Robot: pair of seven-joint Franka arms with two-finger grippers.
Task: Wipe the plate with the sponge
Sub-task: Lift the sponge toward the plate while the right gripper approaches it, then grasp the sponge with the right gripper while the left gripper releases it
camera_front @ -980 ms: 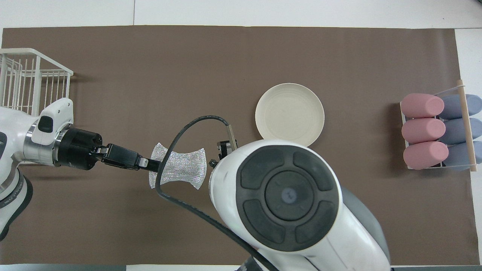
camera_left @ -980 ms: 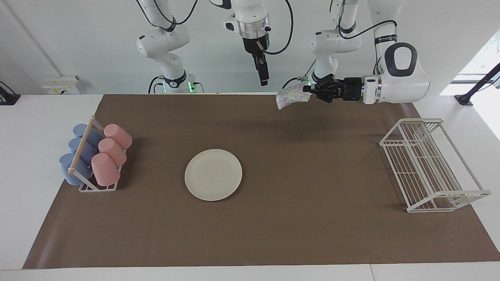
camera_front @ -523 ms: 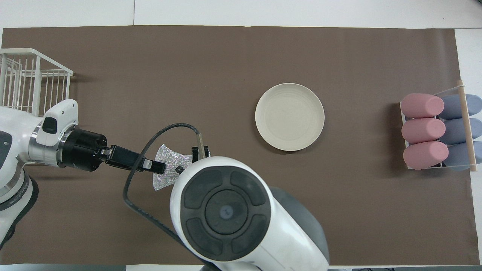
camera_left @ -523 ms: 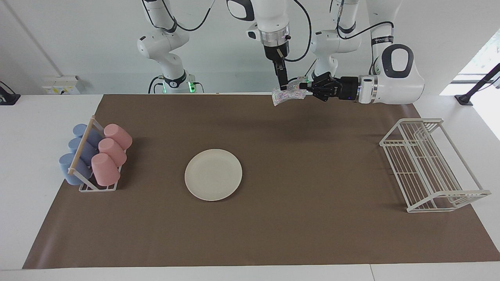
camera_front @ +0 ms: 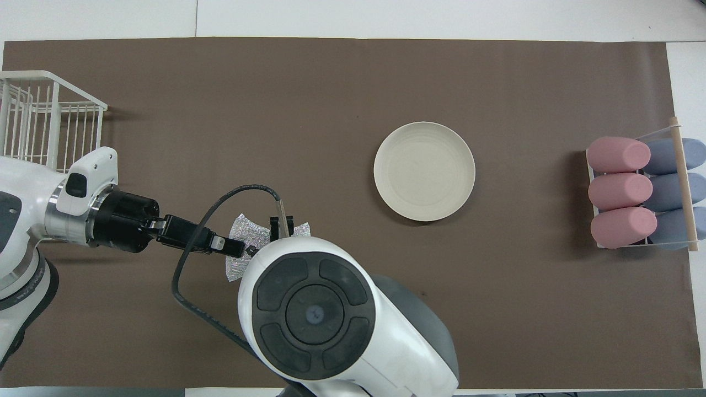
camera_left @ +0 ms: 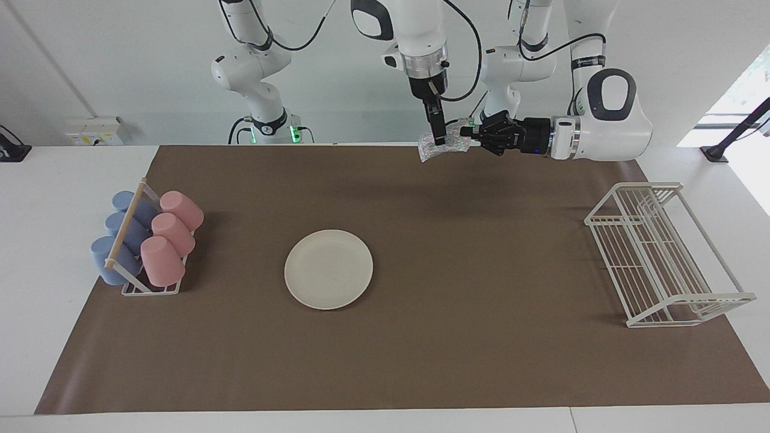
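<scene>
A handover was in hand: the sponge (camera_left: 444,143), held up in the air nearer the robots than the plate (camera_left: 328,269), was clenched by the left gripper (camera_left: 465,133) (the right gripper (camera_left: 440,139) reached it, its grip untellable), so a firm right grasp was needed next.

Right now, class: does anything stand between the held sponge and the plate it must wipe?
Nothing visible does. The sponge hangs in the left gripper, the right gripper at it; bare mat lies between it and the plate.

L arm reaches in level from its side, wrist horizontal; left gripper (camera_left: 464,133) clamped tight on the sponge (camera_left: 428,149), held up in the air; R arm hangs straight down from above, wrist vertical; right gripper (camera_left: 440,138) at the sponge's middle, finger spread unclear.
</scene>
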